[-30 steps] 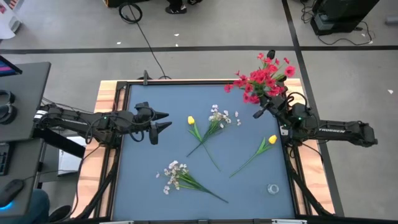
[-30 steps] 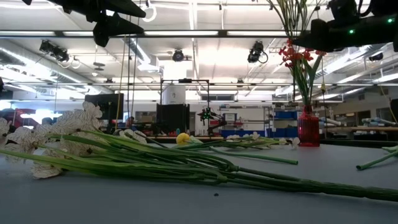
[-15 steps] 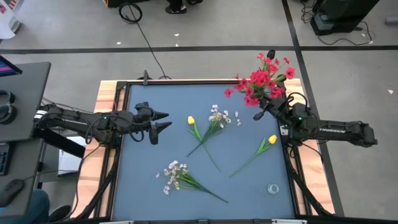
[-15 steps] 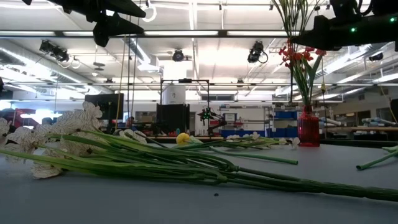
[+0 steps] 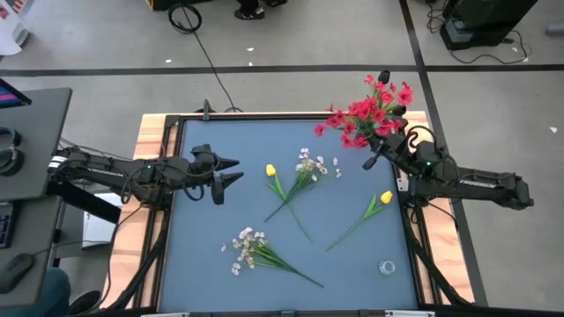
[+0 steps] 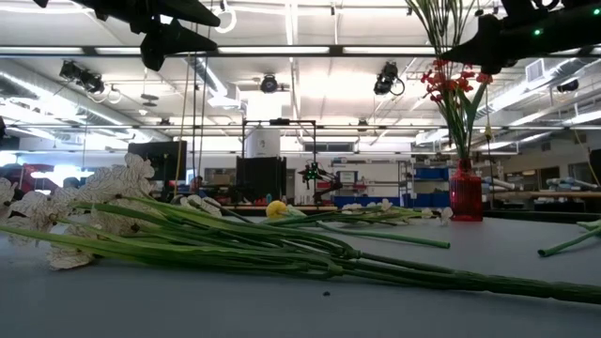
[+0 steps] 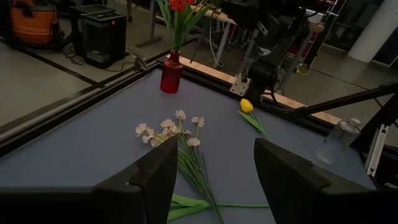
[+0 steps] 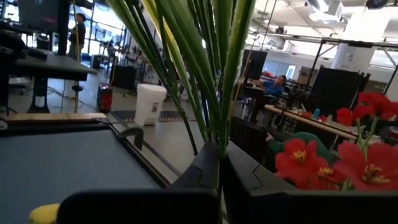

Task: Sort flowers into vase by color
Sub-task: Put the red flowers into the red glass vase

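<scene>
R grip point(image 5: 377, 159): clamped on red flowers point(image 5: 370, 113) stems, far right, above red vase point(image 6: 465, 195).
L grip point(image 5: 231, 171): apart, idle, left.
Handling: prob. light, floppy; hold mid-stem.

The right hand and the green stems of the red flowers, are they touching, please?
Touching. In the right wrist view, the right hand is shut with the red flowers' green stems pinched between its fingers; no gap shows where they emerge.

Overhead, table-level, two wrist cameras
</scene>
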You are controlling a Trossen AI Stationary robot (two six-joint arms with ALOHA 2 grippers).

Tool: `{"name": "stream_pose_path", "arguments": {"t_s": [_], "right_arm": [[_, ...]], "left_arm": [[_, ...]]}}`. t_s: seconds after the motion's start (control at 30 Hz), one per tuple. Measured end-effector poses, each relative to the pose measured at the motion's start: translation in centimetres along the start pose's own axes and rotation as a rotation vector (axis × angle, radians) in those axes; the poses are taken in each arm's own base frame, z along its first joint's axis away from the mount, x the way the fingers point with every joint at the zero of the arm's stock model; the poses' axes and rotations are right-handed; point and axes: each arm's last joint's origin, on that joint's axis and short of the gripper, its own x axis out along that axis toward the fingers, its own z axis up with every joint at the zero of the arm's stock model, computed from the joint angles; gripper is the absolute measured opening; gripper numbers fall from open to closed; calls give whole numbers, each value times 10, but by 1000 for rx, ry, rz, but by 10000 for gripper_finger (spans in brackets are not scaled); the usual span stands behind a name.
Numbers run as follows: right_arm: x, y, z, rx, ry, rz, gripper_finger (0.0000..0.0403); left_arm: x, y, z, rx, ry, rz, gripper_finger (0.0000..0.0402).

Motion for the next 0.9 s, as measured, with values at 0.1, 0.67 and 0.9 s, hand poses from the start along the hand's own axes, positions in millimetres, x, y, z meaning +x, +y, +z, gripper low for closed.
{"name": "stream_pose_path", "arguments": {"t_s": [0.1, 0.67, 0.9], "right_arm": [[-2, -1, 0, 9, 0, -1, 10], [-2, -2, -13, 46, 59, -20, 10], [4, -10, -4, -49, 60, -122, 10]], "left_arm": [[0, 0, 0, 0, 0, 0, 217], [0, 0, 0, 0, 0, 0, 217], [0, 0, 0, 0, 0, 0, 217]]}}
